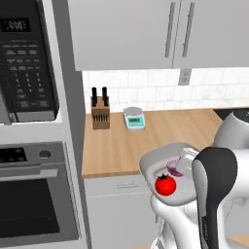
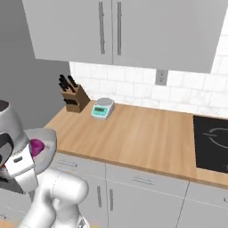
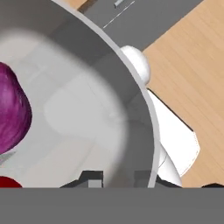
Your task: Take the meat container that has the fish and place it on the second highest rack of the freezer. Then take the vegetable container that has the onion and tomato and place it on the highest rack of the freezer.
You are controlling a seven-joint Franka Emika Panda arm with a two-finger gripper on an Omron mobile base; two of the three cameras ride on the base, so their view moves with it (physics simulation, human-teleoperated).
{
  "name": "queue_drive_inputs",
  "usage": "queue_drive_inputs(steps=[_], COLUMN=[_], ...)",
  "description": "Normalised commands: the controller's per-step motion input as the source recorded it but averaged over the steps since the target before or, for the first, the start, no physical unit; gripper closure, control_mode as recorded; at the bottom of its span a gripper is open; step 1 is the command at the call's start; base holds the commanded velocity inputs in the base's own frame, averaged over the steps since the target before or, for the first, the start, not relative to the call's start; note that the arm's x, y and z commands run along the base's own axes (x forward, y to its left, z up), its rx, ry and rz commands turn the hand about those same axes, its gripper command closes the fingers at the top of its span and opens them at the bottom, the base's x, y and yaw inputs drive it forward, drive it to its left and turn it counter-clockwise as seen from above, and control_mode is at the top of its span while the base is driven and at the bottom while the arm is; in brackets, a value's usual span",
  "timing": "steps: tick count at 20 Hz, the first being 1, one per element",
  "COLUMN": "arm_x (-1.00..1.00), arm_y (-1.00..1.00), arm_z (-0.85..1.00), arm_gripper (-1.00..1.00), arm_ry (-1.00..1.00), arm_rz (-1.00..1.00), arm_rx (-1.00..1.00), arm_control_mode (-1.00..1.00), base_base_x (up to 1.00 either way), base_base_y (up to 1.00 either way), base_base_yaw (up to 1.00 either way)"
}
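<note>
A grey vegetable container point(image 1: 154, 163) hangs in the air in front of the counter edge, over my own arm. In it lie the glossy red tomato point(image 1: 165, 185) and the purple onion point(image 1: 175, 168). In the hand view the container's rim point(image 3: 131, 87) curves close past the camera, with the onion point(image 3: 11, 113) at the left and a sliver of tomato point(image 3: 6, 181) below it. My gripper point(image 3: 119, 178) is shut on the container's rim, a dark fingertip on each side. From the right base view, the container point(image 2: 48, 136) and onion point(image 2: 36, 145) sit at the left. The freezer and fish are out of view.
On the wooden counter point(image 1: 126, 146) stand a knife block point(image 1: 100, 114) and a small kitchen scale point(image 1: 134, 118) near the tiled wall. A microwave point(image 1: 26, 63) and oven point(image 1: 34, 194) fill the left. A black cooktop point(image 2: 213, 142) lies at the right. Wall cabinets point(image 2: 116, 31) hang overhead.
</note>
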Motion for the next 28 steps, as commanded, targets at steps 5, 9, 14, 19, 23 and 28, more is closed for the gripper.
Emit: queue_drive_inputs(steps=[5, 9, 14, 19, 23, 28], arm_x=[0.0, 0.0, 0.0, 0.0, 0.0, 0.0], arm_y=[0.0, 0.0, 0.0, 0.0, 0.0, 0.0], arm_z=[0.0, 0.0, 0.0, 0.0, 0.0, 0.0], arm_gripper=[1.0, 1.0, 1.0, 1.0, 1.0, 1.0], arm_ry=[0.0, 0.0, 0.0, 0.0, 0.0, 0.0], arm_rz=[0.0, 0.0, 0.0, 0.0, 0.0, 0.0], arm_rx=[0.0, 0.0, 0.0, 0.0, 0.0, 0.0], arm_control_mode=[1.0, 1.0, 1.0, 1.0, 1.0, 1.0], base_base_x=[-0.85, -0.18, -0.19, 0.48, 1.0, 1.0], base_base_y=[0.84, 0.99, 0.79, 0.79, 0.97, 1.0], base_base_yaw=[0.27, 0.78, 0.9, 0.68, 0.3, 0.27])
